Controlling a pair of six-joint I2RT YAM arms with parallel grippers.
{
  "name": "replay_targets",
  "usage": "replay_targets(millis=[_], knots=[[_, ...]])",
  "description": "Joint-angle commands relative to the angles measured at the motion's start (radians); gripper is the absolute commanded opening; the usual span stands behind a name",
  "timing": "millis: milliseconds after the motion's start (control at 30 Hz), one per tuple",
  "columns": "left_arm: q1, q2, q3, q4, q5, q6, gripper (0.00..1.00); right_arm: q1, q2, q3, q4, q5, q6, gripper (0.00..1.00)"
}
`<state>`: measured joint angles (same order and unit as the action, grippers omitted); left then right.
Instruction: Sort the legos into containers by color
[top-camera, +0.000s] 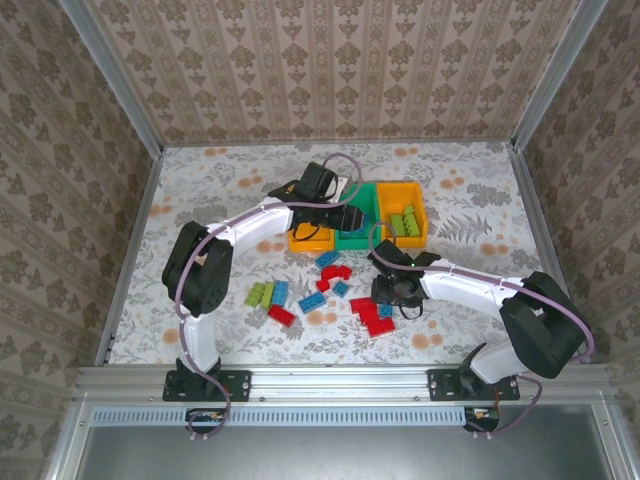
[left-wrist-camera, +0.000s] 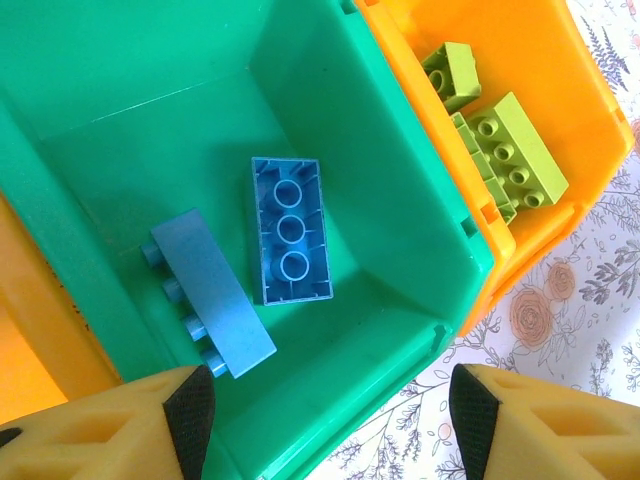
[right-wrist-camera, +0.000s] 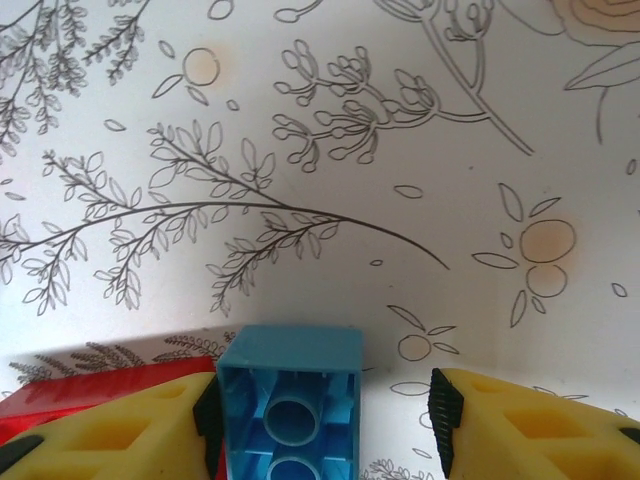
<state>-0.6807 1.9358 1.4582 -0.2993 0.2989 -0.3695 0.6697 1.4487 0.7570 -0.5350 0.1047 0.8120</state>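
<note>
My left gripper (left-wrist-camera: 330, 420) hangs open over the near corner of the green container (left-wrist-camera: 150, 80), nothing between its pads. Inside lie two blue legos, one upside down (left-wrist-camera: 292, 230) and one on its side (left-wrist-camera: 212, 295). The orange container (left-wrist-camera: 560, 60) beside it holds lime legos (left-wrist-camera: 510, 150). My right gripper (right-wrist-camera: 327, 415) is low over the table, jaws either side of an upside-down blue lego (right-wrist-camera: 295, 390). Its left pad touches the brick, while a gap remains at the right pad. A red lego (right-wrist-camera: 100, 385) lies just left of it.
From above, the three containers stand in a row: orange (top-camera: 305, 242), green (top-camera: 358, 238), orange (top-camera: 400, 183). Loose legos lie in front: lime (top-camera: 260, 293), blue (top-camera: 311, 303), red (top-camera: 375, 318). The left gripper (top-camera: 340, 215) is over the containers and the right gripper (top-camera: 385, 295) among the bricks.
</note>
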Motion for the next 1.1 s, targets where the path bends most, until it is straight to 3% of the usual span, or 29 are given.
replay_targets(millis=[0,267,600,767,867,1067], knots=[[0.012,-0.032,-0.030,-0.024,-0.017,-0.003,0.67,-0.024,-0.005,-0.013,-0.057,0.051,0.015,0.59],[0.022,-0.052,-0.054,-0.022,-0.028,-0.003,0.68,-0.031,0.008,-0.001,-0.037,-0.016,0.000,0.59],[0.047,-0.108,-0.086,-0.019,-0.062,0.024,0.73,-0.007,0.022,-0.040,-0.015,-0.074,0.118,0.59],[0.049,-0.138,-0.121,0.033,-0.047,0.013,0.81,-0.007,0.051,0.004,-0.033,-0.069,0.118,0.46],[0.047,-0.167,-0.161,0.082,-0.042,-0.003,1.00,-0.007,0.060,0.035,-0.045,-0.056,0.104,0.38],[0.050,-0.228,-0.231,0.080,-0.096,0.026,1.00,-0.013,0.043,0.156,-0.066,0.015,0.046,0.33]])
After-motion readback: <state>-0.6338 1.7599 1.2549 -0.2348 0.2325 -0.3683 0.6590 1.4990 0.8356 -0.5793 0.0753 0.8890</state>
